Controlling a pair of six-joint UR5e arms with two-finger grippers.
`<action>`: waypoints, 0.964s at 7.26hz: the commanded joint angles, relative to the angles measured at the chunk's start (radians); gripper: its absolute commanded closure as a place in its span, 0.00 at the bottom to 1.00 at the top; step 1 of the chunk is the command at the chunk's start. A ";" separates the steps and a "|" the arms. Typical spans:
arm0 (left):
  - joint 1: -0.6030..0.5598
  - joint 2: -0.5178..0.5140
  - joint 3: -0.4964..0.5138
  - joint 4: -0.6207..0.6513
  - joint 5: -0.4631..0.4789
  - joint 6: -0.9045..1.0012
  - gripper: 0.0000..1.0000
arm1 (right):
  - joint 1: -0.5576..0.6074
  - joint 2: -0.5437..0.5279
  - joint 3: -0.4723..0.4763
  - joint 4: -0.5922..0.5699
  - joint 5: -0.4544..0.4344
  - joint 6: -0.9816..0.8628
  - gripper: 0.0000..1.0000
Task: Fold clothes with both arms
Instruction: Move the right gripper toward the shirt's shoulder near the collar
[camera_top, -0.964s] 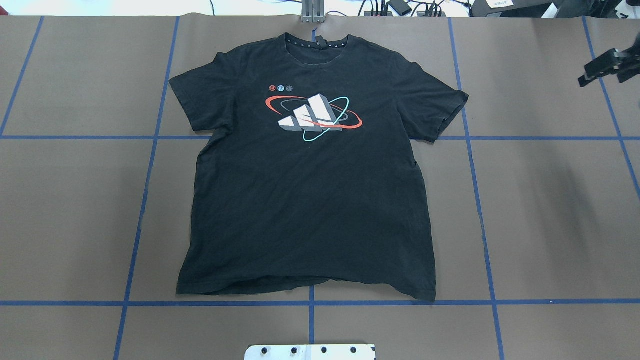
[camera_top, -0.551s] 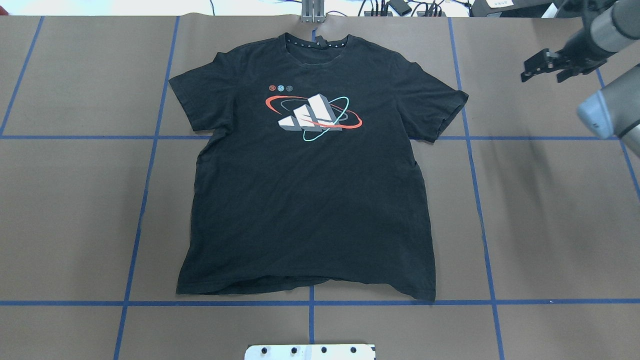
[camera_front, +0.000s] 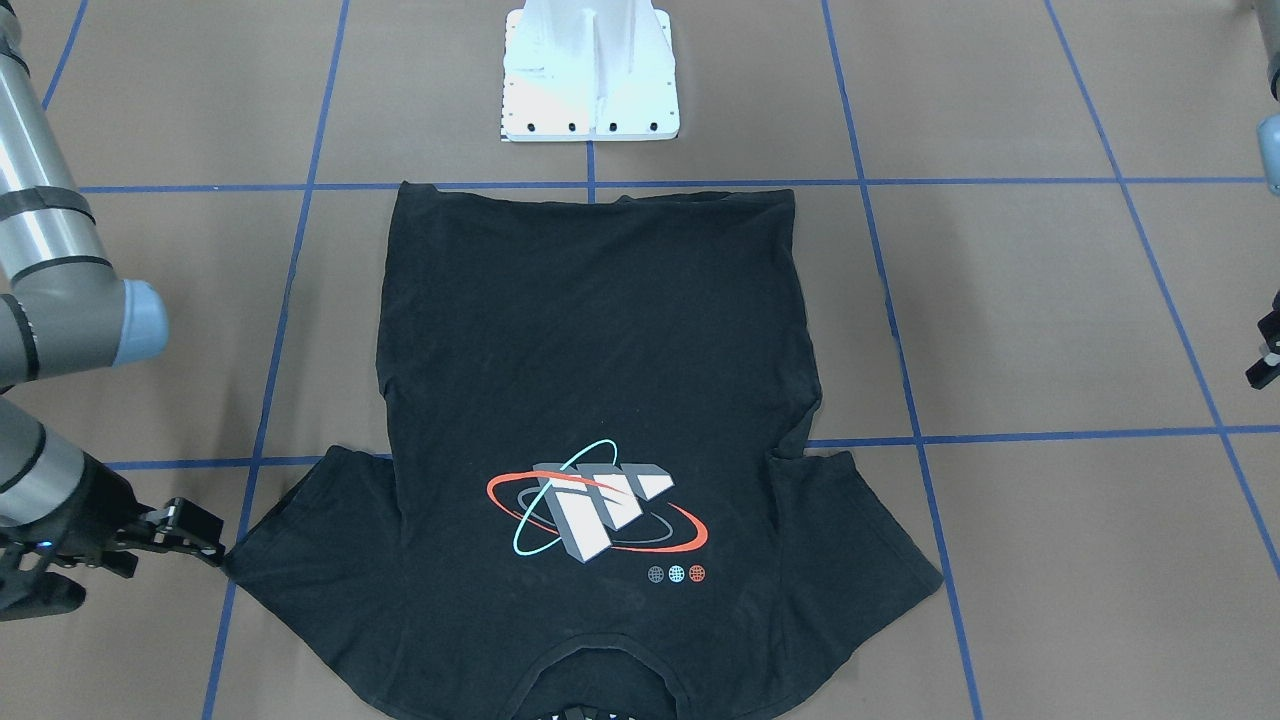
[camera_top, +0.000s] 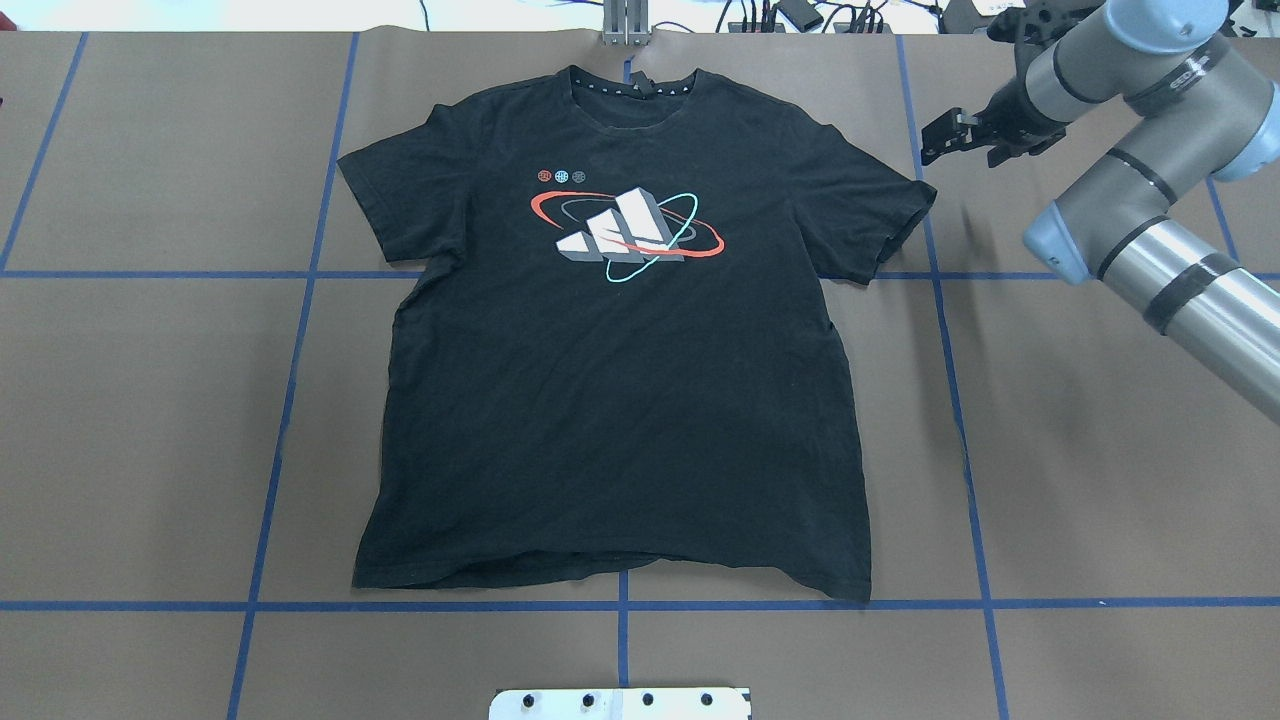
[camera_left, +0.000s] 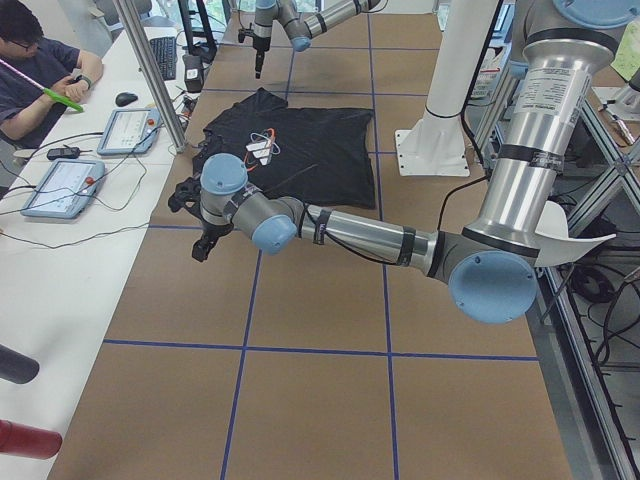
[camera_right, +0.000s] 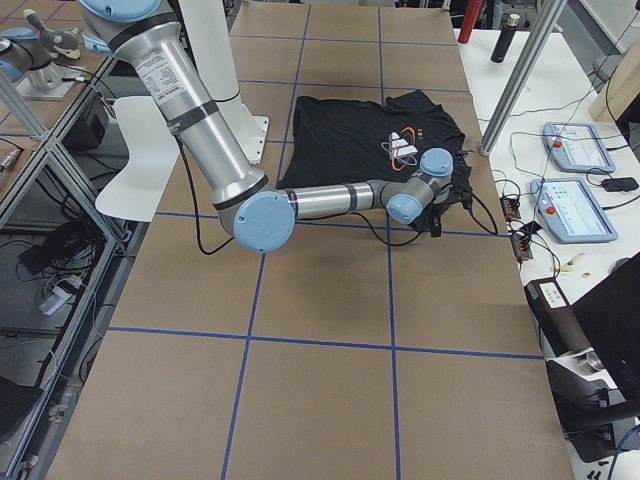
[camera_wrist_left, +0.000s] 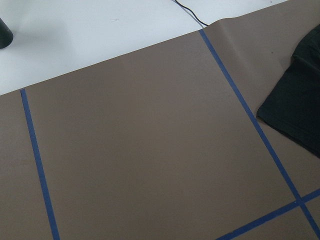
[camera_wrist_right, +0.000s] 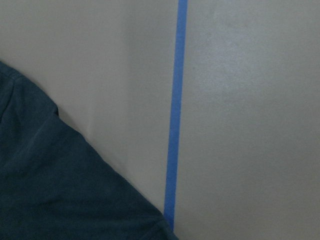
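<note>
Black T-shirt (camera_top: 610, 400) flat, right end effector (camera_top: 945, 138) empty beside sleeve, gap unclear

The T-shirt (camera_top: 610, 400) lies centred on the table (camera_top: 1100, 450), the right end effector (camera_top: 955, 148) just beside one sleeve (camera_top: 885, 215).

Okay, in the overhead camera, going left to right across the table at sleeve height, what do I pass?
Sleeve at the view's left → logo print → sleeve at the view's right → right gripper → right arm.
</note>
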 joint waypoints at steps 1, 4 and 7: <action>0.001 0.000 0.001 0.001 0.000 -0.002 0.00 | -0.026 0.012 -0.053 0.073 -0.027 0.010 0.17; 0.007 -0.002 0.002 0.000 0.000 -0.008 0.00 | -0.040 0.011 -0.059 0.073 -0.030 0.007 0.47; 0.008 -0.003 0.002 0.000 0.000 -0.008 0.00 | -0.049 0.012 -0.074 0.079 -0.050 -0.001 0.47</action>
